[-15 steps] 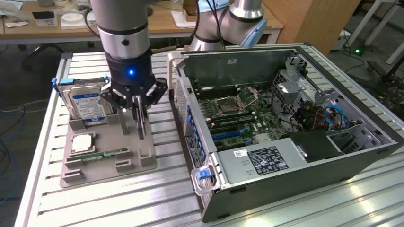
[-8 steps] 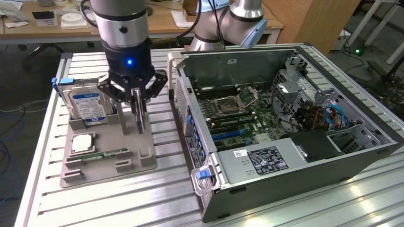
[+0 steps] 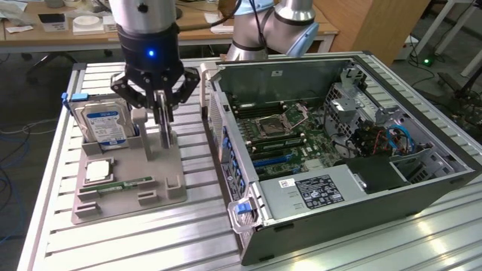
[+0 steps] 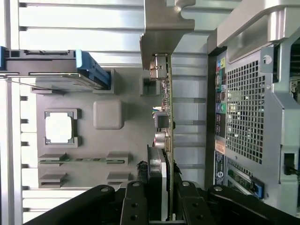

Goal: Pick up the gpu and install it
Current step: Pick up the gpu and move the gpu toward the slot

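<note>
- Two jaws closed narrow on the gpu (image 3: 163, 129), pinching its upper edge, which holds the card upright.
- Card stands at the grey fixture tray (image 3: 171, 189), beside the hard drive (image 3: 105, 127); whether it is lifted or seated, cannot tell.
- Open computer case (image 3: 421, 186) lies near on the tabletop (image 3: 150, 237), board exposed for access.

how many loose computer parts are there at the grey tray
4: hard drive upright at the far end, cpu flat nearer the camera, memory stick nearer still, gpu upright in the pincer.

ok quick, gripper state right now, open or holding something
gripper: closed on the gpu, which stands upright at the grey tray
</note>
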Available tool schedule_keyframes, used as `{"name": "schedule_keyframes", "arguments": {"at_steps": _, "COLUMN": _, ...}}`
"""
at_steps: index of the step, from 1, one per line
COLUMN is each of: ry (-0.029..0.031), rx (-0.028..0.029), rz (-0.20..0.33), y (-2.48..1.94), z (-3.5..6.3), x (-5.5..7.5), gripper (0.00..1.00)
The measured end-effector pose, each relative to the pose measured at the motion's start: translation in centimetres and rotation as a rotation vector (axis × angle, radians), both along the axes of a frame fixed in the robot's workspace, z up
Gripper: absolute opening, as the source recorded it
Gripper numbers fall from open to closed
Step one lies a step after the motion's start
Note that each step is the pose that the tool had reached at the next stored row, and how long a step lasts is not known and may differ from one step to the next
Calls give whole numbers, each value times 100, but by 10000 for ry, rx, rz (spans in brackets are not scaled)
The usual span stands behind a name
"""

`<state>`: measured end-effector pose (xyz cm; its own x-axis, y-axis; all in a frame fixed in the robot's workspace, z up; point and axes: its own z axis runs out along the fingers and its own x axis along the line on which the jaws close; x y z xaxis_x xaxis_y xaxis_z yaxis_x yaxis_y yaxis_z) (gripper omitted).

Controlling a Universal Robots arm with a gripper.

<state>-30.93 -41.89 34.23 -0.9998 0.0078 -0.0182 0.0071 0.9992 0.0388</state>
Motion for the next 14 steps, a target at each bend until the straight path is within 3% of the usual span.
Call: {"name": "schedule_keyframes", "arguments": {"at_steps": 14, "ry": 0, "rx": 1, "rz": 0, "y": 0, "z": 616, "x": 0, "gripper": 28}}
